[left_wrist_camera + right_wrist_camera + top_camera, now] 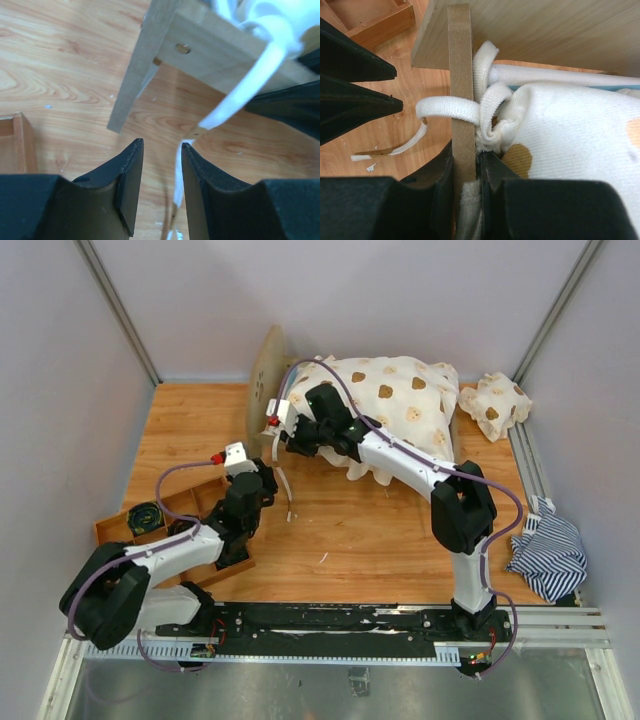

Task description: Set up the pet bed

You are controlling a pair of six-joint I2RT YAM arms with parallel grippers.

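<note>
The pet bed point(268, 368) stands at the back, its plywood headboard on the left and a cream bear-print cover point(400, 400) draped over it. My right gripper point(283, 430) is shut on a thin plywood board point(460, 90) of the frame, with white cover fabric caught beside it point(466, 162). A white strap point(445, 107) loops round that board and hangs down. My left gripper point(266, 480) sits just in front and below. Its jaws stand apart with the strap's loose end point(178, 172) hanging just beyond them, close to the right finger point(200, 180). The bed frame point(210, 47) fills the upper part of the left wrist view.
A wooden tray point(150, 520) lies at the left, under my left arm. A small bear-print pillow point(493, 405) rests at the back right. A crumpled blue-and-white striped cloth point(548, 555) lies at the right edge. Grey walls close in the table.
</note>
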